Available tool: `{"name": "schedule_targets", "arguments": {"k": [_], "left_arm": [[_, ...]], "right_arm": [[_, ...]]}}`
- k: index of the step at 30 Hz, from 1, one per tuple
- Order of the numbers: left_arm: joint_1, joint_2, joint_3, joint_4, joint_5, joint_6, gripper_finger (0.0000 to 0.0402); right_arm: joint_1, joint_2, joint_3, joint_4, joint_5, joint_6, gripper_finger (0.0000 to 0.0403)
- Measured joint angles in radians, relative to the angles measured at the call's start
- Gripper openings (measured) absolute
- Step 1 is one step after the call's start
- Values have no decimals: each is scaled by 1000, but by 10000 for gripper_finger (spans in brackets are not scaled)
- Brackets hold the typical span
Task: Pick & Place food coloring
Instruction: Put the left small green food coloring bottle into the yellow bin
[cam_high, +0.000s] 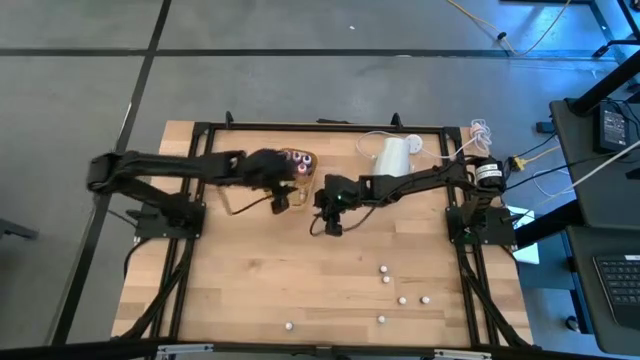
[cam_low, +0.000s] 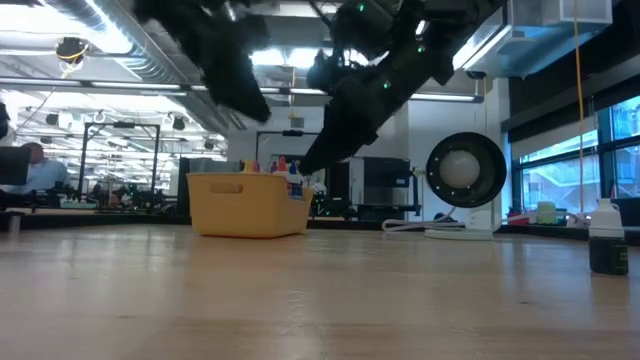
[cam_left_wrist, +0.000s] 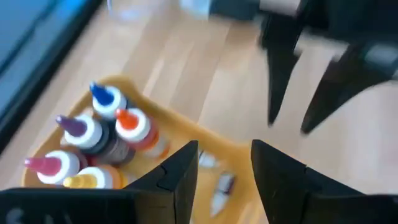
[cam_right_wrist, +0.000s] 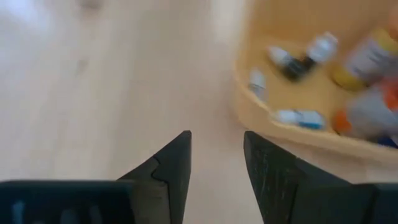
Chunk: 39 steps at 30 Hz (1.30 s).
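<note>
Several tiny food coloring bottles show as white dots (cam_high: 388, 280) standing loose on the near right of the wooden table. One with a dark body (cam_low: 606, 240) stands close in the low view. More small ones (cam_right_wrist: 297, 117) lie on the floor of the orange tray (cam_high: 300, 172), beside taller bottles with coloured caps (cam_left_wrist: 102, 134). My left gripper (cam_left_wrist: 224, 162) hangs open above the tray's near rim with nothing between its fingers. My right gripper (cam_right_wrist: 217, 155) is open over bare wood just right of the tray, facing the left one (cam_high: 284, 197).
A large white cylinder (cam_high: 393, 155) lies at the far right with a white cable behind it. The two grippers stand close together at the tray's near right corner. Bare tabletop (cam_high: 250, 280) spreads across the near left.
</note>
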Motion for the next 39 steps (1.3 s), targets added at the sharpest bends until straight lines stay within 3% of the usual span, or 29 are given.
{"name": "schedule_targets", "arguments": {"k": [9, 15, 19, 26, 30, 39], "left_arm": [[-232, -357, -397, 595, -21, -73, 145], [-363, -470, -571, 799, -21, -99, 143], [-399, -499, -598, 873, -25, -98, 146], [-428, -493, -598, 918, -24, -97, 148], [-428, -493, -599, 918, -24, -97, 148], [-428, -493, -599, 914, -23, -98, 145]], "right_arm": [[192, 0, 0, 166, -1, -202, 149], [305, 0, 1, 302, -22, -220, 149], [360, 19, 1, 421, -51, -219, 166], [404, 107, 1, 615, -53, -120, 264], [418, 158, 1, 692, -6, -77, 295], [434, 316, 209, 495, -163, -76, 285]]}}
